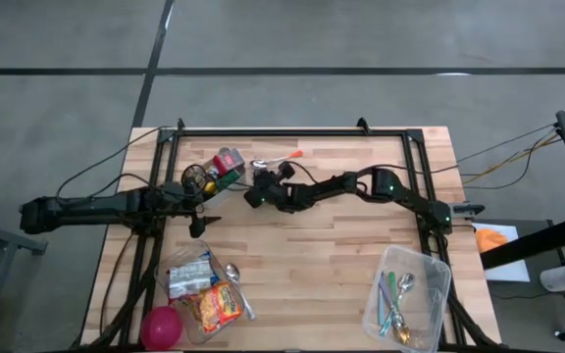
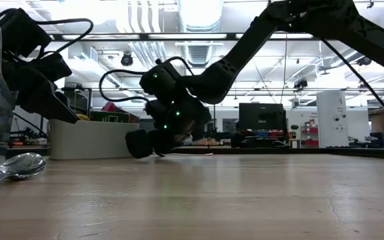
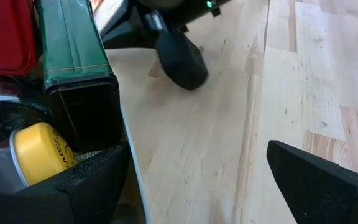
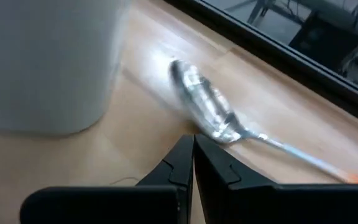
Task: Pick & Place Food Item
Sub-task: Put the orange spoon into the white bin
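A metal spoon [image 4: 207, 115] with an orange handle end [image 1: 295, 154] lies on the wooden table near its far edge. My right gripper [image 4: 193, 142] is shut, low over the table, its tips right at the spoon's neck; it also shows in the high view [image 1: 260, 179] and in the low view [image 2: 142, 143]. A light-grey tub [image 1: 219, 169] holds a green box [image 3: 73, 50], a red box and a yellow-lidded can [image 3: 39, 152]. My left gripper [image 3: 197, 186] waits open beside that tub. My right gripper has its shut fingertips [image 4: 185, 152] at the spoon's neck [image 4: 232, 132], where bowl meets handle. They come slanting down from the table's right side. The spoon lies flat on the table. Whether the tips touch it, I cannot tell.
A clear container [image 1: 204, 289] with food packets, a pink ball [image 1: 162, 327] and a second spoon [image 2: 19, 165] sit at the near left. A clear bin [image 1: 410, 294] with cutlery stands at the near right. A black frame rail [image 1: 292, 132] runs along the far edge.
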`<state>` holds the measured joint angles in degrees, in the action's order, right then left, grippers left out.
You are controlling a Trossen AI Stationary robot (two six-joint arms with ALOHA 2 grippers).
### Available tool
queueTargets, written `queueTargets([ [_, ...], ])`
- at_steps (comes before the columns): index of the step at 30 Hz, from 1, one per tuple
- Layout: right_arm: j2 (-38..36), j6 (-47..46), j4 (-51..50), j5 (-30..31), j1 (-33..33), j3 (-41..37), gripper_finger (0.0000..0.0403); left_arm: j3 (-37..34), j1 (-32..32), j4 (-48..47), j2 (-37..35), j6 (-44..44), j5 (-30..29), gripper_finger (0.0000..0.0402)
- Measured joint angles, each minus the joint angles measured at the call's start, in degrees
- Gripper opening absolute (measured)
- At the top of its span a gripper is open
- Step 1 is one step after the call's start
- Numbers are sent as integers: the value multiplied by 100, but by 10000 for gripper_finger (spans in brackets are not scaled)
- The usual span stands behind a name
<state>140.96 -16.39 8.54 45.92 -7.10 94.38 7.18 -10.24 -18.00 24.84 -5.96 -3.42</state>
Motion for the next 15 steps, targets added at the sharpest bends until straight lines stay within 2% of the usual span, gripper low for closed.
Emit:
queueTargets([
  [5, -189, -413, -138, -411, -176, 93, 11, 0, 0, 0, 0, 0, 0, 383],
  [15, -447, -1248, -671, -676, -443, 112, 11, 0, 0, 0, 0, 0, 0, 383],
])
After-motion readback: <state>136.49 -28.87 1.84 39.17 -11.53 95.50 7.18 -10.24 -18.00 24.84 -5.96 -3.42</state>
